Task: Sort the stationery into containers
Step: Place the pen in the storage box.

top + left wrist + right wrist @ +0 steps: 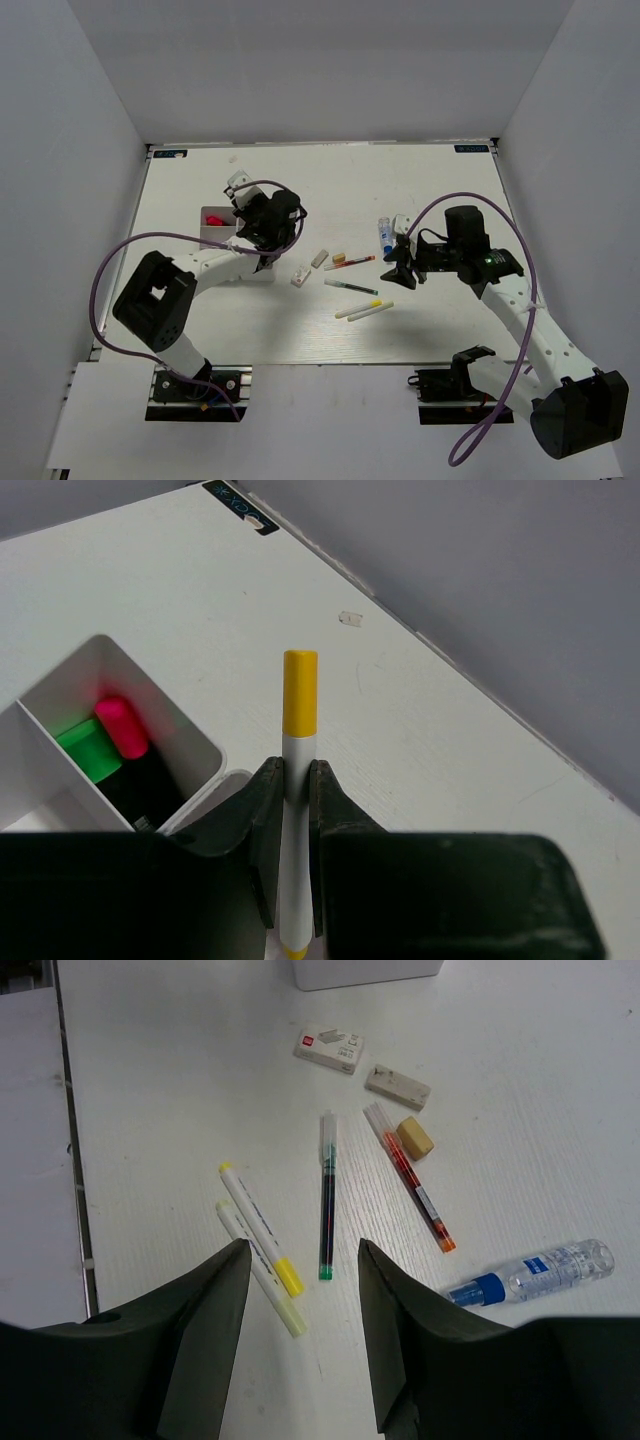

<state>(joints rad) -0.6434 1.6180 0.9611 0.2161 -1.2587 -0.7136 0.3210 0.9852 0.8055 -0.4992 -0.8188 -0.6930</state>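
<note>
Left wrist: the left fingers are pinching a yellow-capped pen beside the tray, probably needing centring over a compartment before releasing; the right fingers are hovering spread.

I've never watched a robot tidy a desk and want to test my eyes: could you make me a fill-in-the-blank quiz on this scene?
The left gripper is shut on a thin white pen with a ___ cap.
One compartment of the white plastic tray holds a green-ended highlighter and a ___-ended one.
The right gripper hangs ___ above a thin green pen.
Missing: yellow; pink; open.
</note>
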